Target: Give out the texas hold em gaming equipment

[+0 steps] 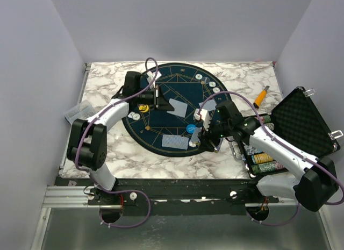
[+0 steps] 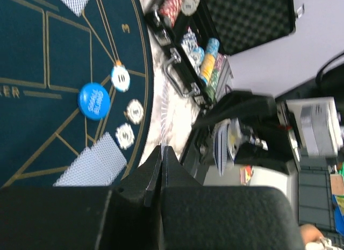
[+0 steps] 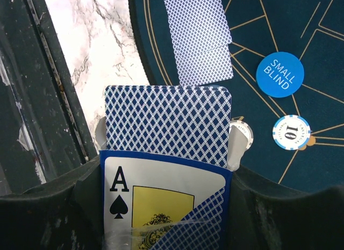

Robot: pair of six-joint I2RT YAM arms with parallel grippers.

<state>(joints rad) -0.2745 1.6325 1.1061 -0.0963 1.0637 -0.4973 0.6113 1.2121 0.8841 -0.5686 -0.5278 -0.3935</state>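
Top view, left gripper [image 1: 157, 97]: over the left half of the round mat [image 1: 161, 153]. The yellow disc [image 1: 143, 107] lies just beside it on the left and a face-down card [image 1: 178, 106] is near on the right. Its opening cannot be read here.
Top view, right gripper [image 1: 198, 136]: at the mat's right edge. The blue disc [image 1: 191, 128] is just beside it and a face-down pair [image 1: 176, 141] is near on its left.
Left wrist view, left gripper [image 2: 161, 151]: its fingers are pressed together with no gap. A thin pale blur rises from the tips, and I cannot tell what it is.
Left wrist view, task things: the blue disc and three chips [image 2: 135, 111] lie on the mat beyond the tips, to the left and apart from them.
Right wrist view, right gripper [image 3: 169, 140]: partly open, clamped on a deck [image 3: 167, 113] that stands in its box [image 3: 161, 207], with a pad against each side.
Right wrist view, task things: the face-down pair lies straight ahead of the deck. The blue disc and the ten chip [image 3: 291, 133] lie to the right, apart from it.
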